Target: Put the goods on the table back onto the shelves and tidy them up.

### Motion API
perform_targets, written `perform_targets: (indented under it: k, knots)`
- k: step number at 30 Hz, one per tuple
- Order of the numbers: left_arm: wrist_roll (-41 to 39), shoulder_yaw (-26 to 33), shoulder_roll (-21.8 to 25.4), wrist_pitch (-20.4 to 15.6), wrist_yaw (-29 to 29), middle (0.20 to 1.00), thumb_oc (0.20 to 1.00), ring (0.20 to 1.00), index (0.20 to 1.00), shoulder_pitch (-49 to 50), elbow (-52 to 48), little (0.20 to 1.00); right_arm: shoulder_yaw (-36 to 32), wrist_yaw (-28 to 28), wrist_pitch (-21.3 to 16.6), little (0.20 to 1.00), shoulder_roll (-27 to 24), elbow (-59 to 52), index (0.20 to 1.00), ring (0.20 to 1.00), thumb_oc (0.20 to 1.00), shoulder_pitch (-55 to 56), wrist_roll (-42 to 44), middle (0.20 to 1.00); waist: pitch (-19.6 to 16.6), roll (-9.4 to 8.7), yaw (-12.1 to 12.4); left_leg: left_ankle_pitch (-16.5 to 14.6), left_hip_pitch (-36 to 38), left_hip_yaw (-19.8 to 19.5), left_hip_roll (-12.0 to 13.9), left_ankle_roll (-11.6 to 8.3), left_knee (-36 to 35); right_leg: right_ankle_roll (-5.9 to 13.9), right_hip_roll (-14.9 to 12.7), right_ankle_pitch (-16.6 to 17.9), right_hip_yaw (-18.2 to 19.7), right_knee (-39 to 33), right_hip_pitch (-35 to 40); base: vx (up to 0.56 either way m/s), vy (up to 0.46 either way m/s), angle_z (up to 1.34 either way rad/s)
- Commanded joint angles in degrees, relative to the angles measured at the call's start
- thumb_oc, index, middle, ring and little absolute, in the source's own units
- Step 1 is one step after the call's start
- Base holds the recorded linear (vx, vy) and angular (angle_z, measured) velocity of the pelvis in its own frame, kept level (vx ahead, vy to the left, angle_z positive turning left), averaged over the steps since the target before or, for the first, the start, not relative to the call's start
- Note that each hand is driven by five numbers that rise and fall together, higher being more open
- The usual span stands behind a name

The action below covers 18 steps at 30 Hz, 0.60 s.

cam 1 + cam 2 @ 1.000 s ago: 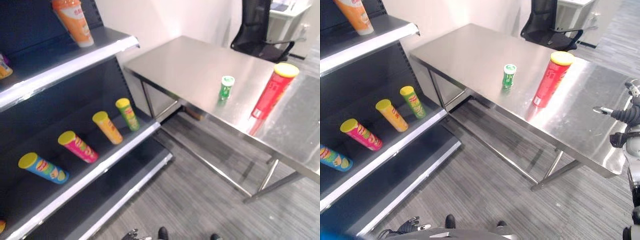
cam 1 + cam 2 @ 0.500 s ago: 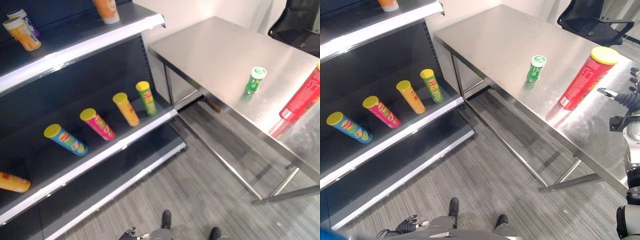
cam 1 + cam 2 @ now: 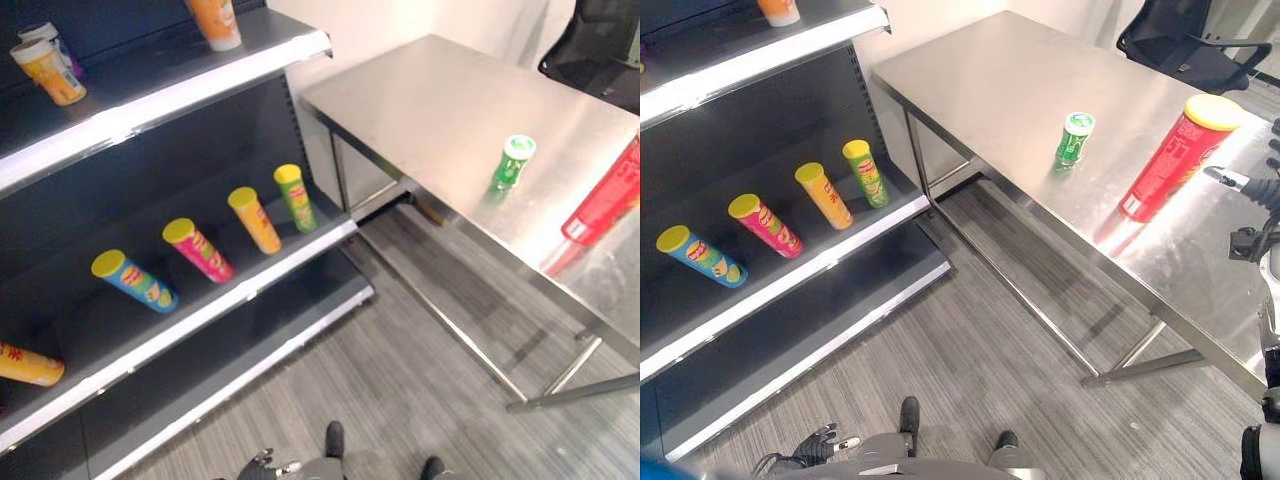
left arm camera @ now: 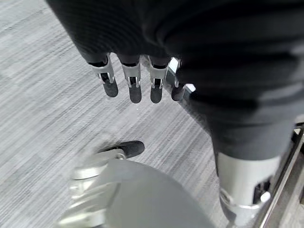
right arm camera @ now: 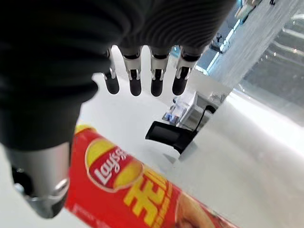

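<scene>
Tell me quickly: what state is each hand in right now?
Left hand: open, fingers straight, holding nothing.
Right hand: open, beside the red can, not gripping it.

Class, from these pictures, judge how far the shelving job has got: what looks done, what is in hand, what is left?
Done: several cans already stand on the middle shelf.
In hand: nothing is held. The right hand is open near the red can; the left hand is open, low over the floor.
Left: the red can and the small green container stand on the table.
</scene>
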Motion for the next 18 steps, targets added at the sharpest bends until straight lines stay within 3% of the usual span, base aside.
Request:
perform_targets:
  k: [1, 7, 18]
  knots:
    - [0.5, -2.0, 2.4, -0.7, 0.7, 1.000, 1.000, 1.000, 1.000, -3.2, 1.1, 1.000, 3.1, -2.9, -2.4, 1.000, -3.1, -0.1, 1.000, 1.000, 1.000, -5.7, -2.9, 1.000, -1.4, -3.18, 2.3, -5.1, 5.9, 6.2, 4.2, -4.17, 0.5, 1.72, -1.0, -5.4, 2.0, 0.8, -1.1, 0.00, 0.000, 0.00]
    - [-0.1, -2.6, 2.6, -0.6, 1.1, 1.000, 1.000, 1.000, 1.000, -2.7, 1.3, 1.000, 9.8, -2.8, -1.5, 1.000, -3.8, 5.5, 1.000, 1.000, 1.000, -13.4, -2.3, 1.000, -1.3, -3.27, 3.2, -4.9, 5.7, 5.3, 3.8, -4.19, 0.5, 1.73, -1.1, -5.3, 1.6, 0.8, -1.1, 0.00, 0.000, 0.00]
    - [-0.8, -2.1, 2.6, -0.7, 2.0, 1.000, 1.000, 1.000, 1.000, -2.3, 1.7, 1.000, 14.3, -3.4, -0.8, 1.000, -4.2, 7.6, 1.000, 1.000, 1.000, -18.3, -3.8, 1.000, -1.4, -3.39, 4.1, -4.6, 5.2, 4.6, 3.7, -4.29, 0.5, 1.68, -1.0, -5.4, 1.0, 0.8, -1.1, 0.00, 0.000, 0.02]
